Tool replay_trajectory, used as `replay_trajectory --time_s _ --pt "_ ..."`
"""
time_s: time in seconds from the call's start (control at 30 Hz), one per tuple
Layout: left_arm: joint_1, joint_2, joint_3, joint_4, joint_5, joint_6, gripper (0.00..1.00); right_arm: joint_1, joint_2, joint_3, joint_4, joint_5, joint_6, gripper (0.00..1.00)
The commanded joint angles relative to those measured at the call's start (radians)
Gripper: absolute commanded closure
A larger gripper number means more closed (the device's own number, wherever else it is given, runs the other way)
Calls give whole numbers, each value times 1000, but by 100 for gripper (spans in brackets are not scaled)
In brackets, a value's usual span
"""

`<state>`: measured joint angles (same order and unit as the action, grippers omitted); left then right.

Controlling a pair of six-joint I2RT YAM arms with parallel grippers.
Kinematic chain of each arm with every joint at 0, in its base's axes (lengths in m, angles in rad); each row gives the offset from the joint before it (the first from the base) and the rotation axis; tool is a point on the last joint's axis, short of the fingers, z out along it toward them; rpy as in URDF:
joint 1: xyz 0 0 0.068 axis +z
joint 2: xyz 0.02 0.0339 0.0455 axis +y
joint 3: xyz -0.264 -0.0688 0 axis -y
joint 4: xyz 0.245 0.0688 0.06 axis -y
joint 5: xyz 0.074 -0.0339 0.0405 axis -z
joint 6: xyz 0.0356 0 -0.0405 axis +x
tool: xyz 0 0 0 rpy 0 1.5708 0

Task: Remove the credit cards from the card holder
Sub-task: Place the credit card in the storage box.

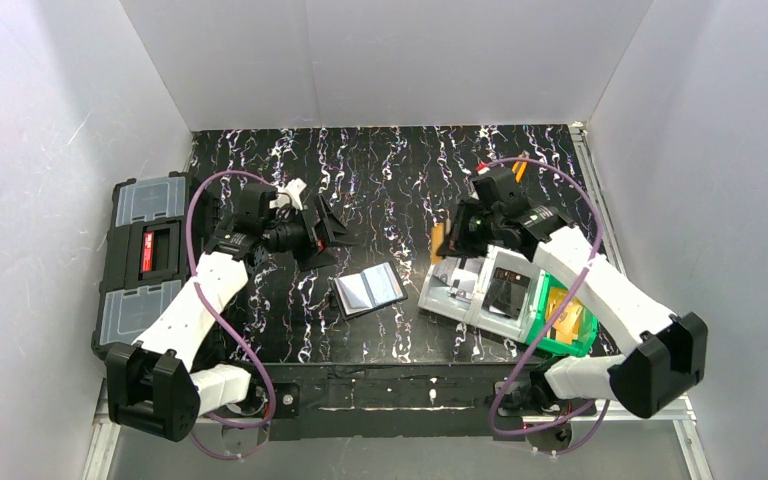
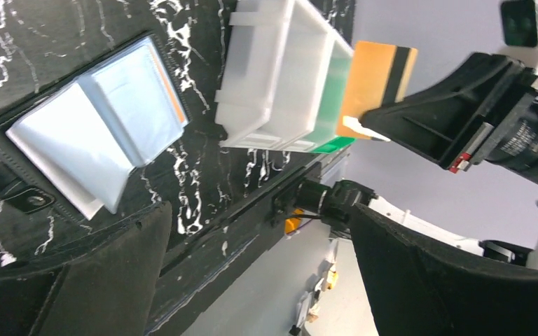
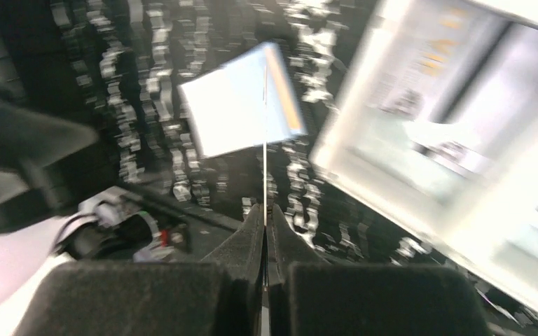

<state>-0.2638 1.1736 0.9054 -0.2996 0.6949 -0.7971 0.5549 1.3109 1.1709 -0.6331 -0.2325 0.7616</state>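
right gripper (image 3: 265, 210): pinches orange card (image 2: 375, 80), should put it in green bin | left gripper (image 2: 256, 217): wide, empty

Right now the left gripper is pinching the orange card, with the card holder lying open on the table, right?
No, the right gripper pinches the orange card, as the left wrist view shows. The card holder lies open on the table.

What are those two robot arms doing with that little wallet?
The right claw is pinching an orange-tan credit card, held up near the white bin. The black card holder lies open on the table, and the left claw hangs open beside it.
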Motion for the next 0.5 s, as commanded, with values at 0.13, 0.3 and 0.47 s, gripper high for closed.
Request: replay_trajectory --time_s 0.13,0.3,0.47 --pt "-53 52 75 -166 -66 134 2 -75 -145 17 -485 504 13 99" --pt "-92 101 111 -181 -68 153 2 -191 -182 -18 -576 609 39 99" --pt "-131 134 148 -191 -72 158 2 -312 -143 -42 -633 701 35 99"
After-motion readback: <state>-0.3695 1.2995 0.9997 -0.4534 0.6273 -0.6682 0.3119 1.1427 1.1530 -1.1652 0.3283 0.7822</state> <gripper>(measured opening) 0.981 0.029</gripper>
